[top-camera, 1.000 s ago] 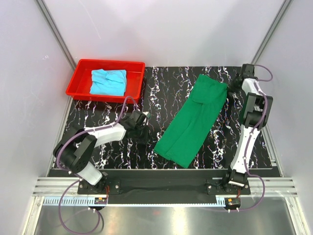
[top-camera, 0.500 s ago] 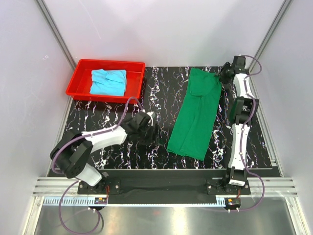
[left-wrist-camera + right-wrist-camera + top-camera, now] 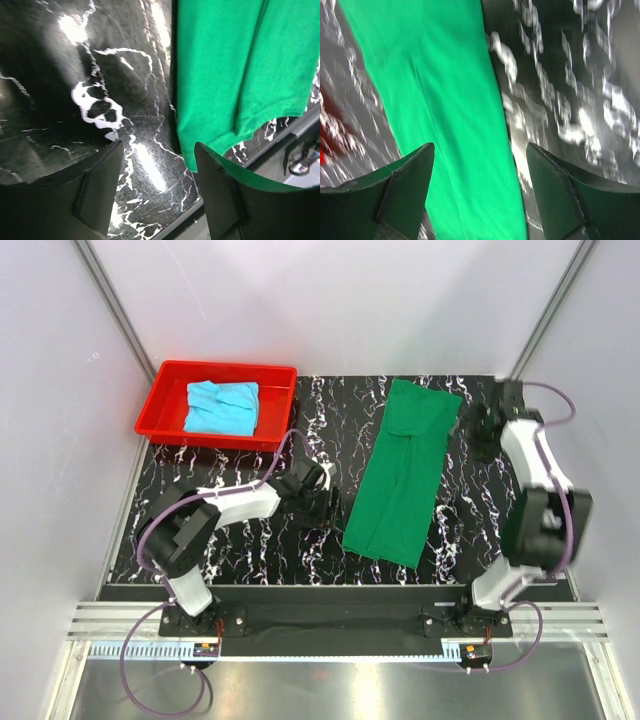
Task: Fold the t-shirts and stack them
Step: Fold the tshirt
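Table (image 3: 260, 552): carrying the red tray (image 3: 160, 395).
Green t-shirt (image 3: 405, 475): lying right of the tray, straighter than a second ago.
Blue t-shirt (image 3: 222, 407): sitting inside the tray.
Left gripper (image 3: 157, 150): now gaping, released.
Right gripper (image 3: 479, 150): now gaping, released.

**rigwatcher:** How are your cams set on this one?

**me:** I've got one fixed cam high up behind the arm bases. It looks down on the whole table (image 3: 280, 560), from the red tray (image 3: 165, 390) at far left across to the green t-shirt (image 3: 405, 475). The other two ride the wrists, close to the surface, each looking out between its own fingers (image 3: 97, 195) (image 3: 405, 190).

**rigwatcher:** Any overlap?

**me:** Yep, all three catch the green t-shirt (image 3: 225, 65) (image 3: 445, 110). The left wrist sees its near hem corner plus the table's front edge. The right wrist looks along its length, and that view's pretty blurry.
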Action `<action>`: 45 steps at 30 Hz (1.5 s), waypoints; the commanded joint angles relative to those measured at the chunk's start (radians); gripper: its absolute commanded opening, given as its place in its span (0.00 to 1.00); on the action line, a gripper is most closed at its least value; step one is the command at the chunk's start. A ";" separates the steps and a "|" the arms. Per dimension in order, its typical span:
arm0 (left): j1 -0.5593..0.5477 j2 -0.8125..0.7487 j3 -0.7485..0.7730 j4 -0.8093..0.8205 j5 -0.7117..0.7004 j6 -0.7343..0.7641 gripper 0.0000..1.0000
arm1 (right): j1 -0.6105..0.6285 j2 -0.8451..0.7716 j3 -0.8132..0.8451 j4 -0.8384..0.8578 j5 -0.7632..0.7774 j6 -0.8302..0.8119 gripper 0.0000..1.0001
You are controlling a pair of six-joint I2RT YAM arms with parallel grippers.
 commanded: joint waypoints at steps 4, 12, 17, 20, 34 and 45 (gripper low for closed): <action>-0.036 -0.005 0.012 0.052 0.065 -0.018 0.64 | 0.037 -0.410 -0.510 -0.033 -0.161 0.015 0.73; -0.067 0.054 0.017 0.050 0.047 -0.089 0.53 | 0.311 -0.706 -0.713 -0.170 -0.194 0.288 0.64; -0.070 0.063 0.014 0.045 0.016 -0.109 0.53 | 0.313 -0.766 -0.874 -0.150 -0.174 0.331 0.64; -0.072 0.081 0.020 0.053 0.018 -0.116 0.53 | 0.313 -0.788 -0.943 -0.101 -0.146 0.352 0.64; -0.098 0.112 0.014 0.064 0.013 -0.146 0.44 | 0.313 -0.671 -0.933 -0.071 -0.102 0.346 0.63; -0.101 0.109 -0.037 0.102 0.010 -0.161 0.23 | 0.314 -0.622 -0.911 -0.067 -0.128 0.329 0.33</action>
